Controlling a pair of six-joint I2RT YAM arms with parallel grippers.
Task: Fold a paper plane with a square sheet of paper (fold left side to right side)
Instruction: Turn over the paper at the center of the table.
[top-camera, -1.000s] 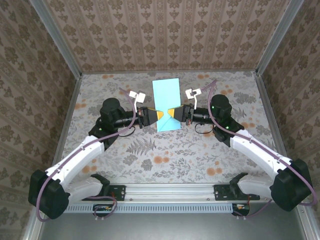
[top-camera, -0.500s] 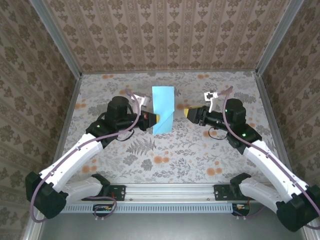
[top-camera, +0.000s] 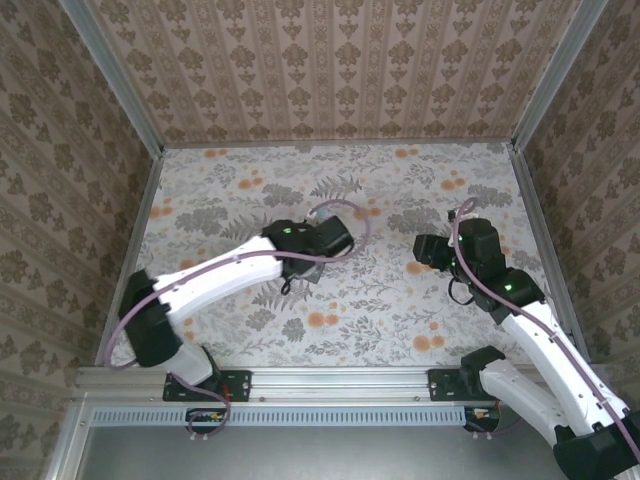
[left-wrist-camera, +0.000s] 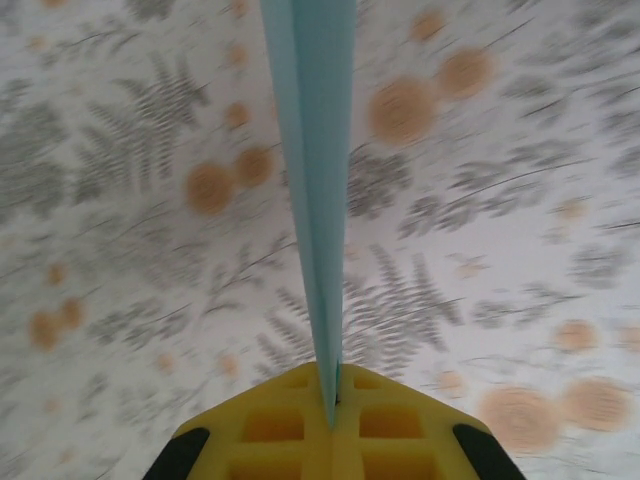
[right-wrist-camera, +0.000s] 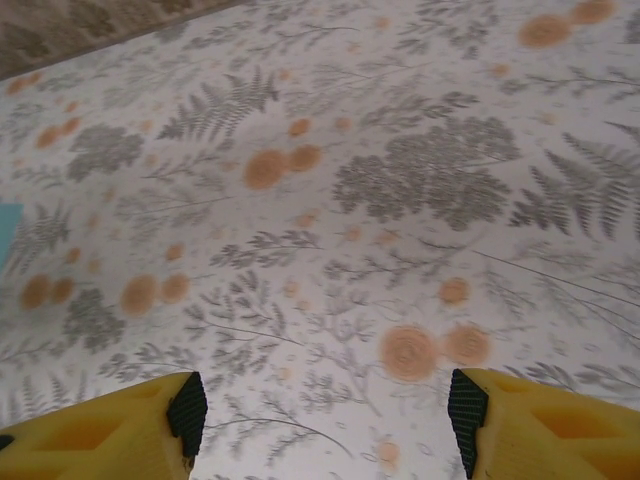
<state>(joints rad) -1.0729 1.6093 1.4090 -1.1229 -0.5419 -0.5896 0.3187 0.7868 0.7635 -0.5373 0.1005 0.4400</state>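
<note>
— Where's the paper?
— Right at the tip of the left gripper (left-wrist-camera: 331, 392), which is clamped tight on the near edge of the sheet of paper (left-wrist-camera: 315, 150). From the pinch the blue sheet runs straight ahead, edge-on, two layers pressed together as far as I can tell.
— Just that one pinch?
— Just that. The right gripper (right-wrist-camera: 325, 420) is spread wide with nothing between its fingers, only the flowered desk (right-wrist-camera: 420, 180) in front of it. A sliver of blue sits far off to its left.
— So what worries you?
— Thin paper, one small hold. I'd guess the far end ahead of the left gripper could droop or twist, and the layers could spring apart, so the edges stop lining up. Laid on the desk like that, the crease would go crooked. A quick swing might also drag the sheet out of the pinch, with no second gripper close enough to catch it.
</note>
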